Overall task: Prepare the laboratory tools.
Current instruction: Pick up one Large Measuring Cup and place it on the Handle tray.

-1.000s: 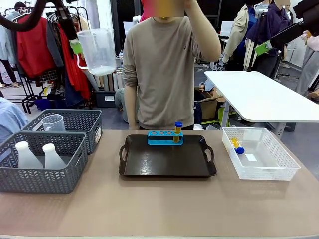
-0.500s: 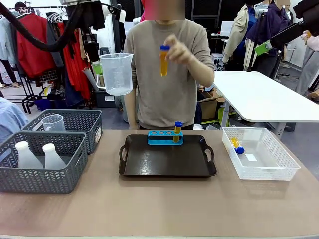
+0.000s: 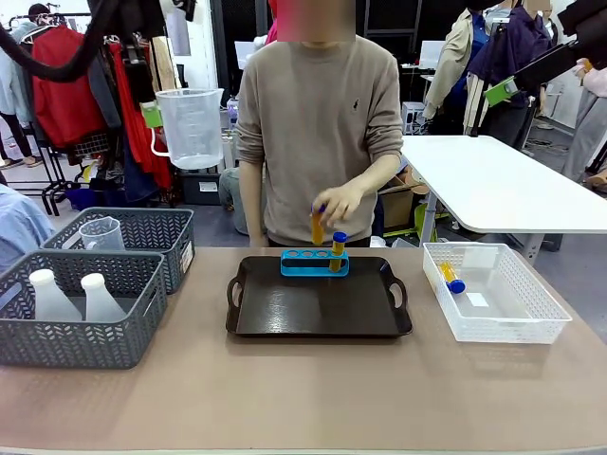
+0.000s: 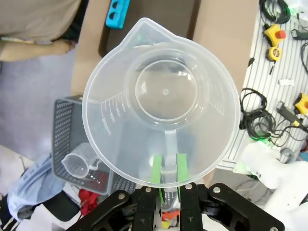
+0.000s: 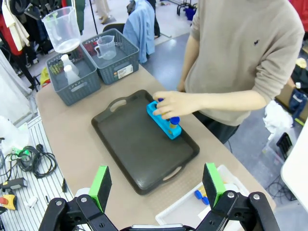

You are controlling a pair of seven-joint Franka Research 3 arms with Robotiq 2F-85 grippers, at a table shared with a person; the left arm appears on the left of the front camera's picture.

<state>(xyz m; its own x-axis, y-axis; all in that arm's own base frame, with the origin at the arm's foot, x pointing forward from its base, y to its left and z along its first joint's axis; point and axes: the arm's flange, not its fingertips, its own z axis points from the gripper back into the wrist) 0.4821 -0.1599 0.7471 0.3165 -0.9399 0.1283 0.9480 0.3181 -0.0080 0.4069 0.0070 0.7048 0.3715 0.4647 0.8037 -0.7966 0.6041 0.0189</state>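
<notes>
Two frosted flasks (image 3: 52,296) stand in the near grey basket (image 3: 85,346), at the tray's (image 3: 318,313) 9 o'clock. At the tray's 12 o'clock edge, the blue rack (image 3: 314,263) holds one amber tube (image 3: 338,248). The person's hand (image 3: 340,201) holds a second tube (image 3: 318,227) just above it. High at 10 o'clock, the left tool (image 3: 147,115) is clamped on the handle of the clear beaker (image 3: 191,128), which hangs at its 3 o'clock. The right tool (image 5: 158,185) gapes open above the bench (image 3: 303,398).

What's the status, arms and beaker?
Left gripper shut on beaker handle, beaker aloft. Right gripper open, high over table. Person's hand holds amber tube over blue rack on tray.
</notes>
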